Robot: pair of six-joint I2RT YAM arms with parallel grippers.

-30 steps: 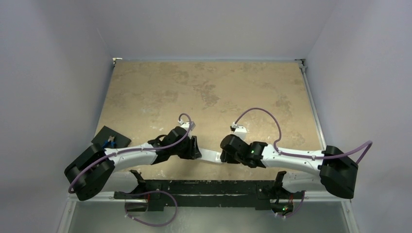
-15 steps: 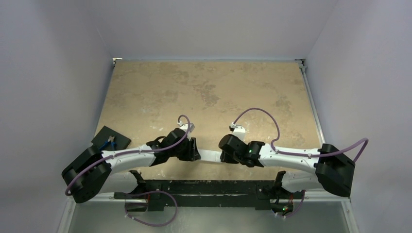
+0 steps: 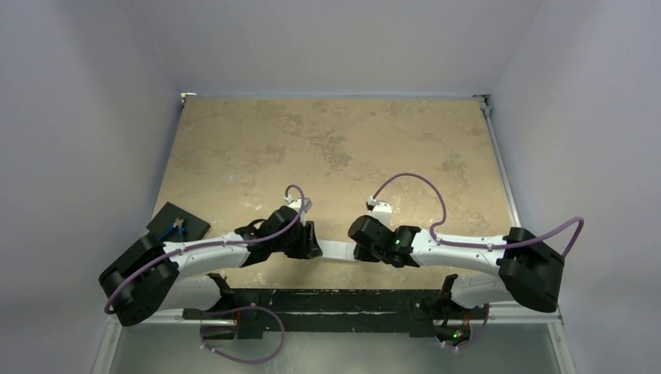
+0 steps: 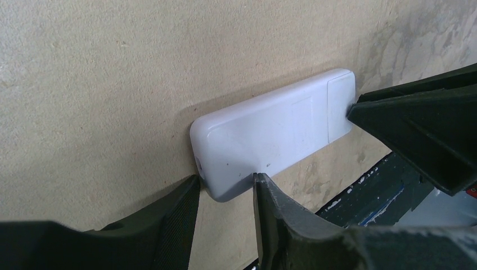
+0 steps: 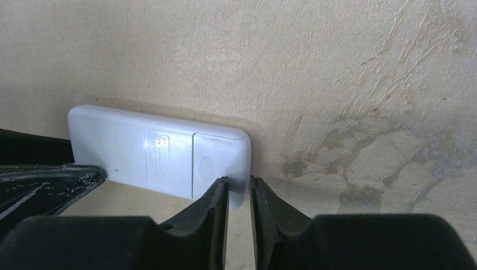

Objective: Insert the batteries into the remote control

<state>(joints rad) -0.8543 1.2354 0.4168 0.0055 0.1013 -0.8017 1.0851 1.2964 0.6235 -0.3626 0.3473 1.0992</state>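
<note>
Sliding closer, the right jaws [image 5: 237, 188] have narrowed around one end of the flat white plastic remote control [image 5: 157, 154], grip unclear; the half-open left jaws [image 4: 225, 185] hold the other end.

A robotics lab test cell: plain pale walls [image 3: 335, 39] box in a mottled tan table [image 3: 327, 140], and two cabled arms [image 3: 210, 251] sit bolted to a black rail [image 3: 327, 300].
</note>
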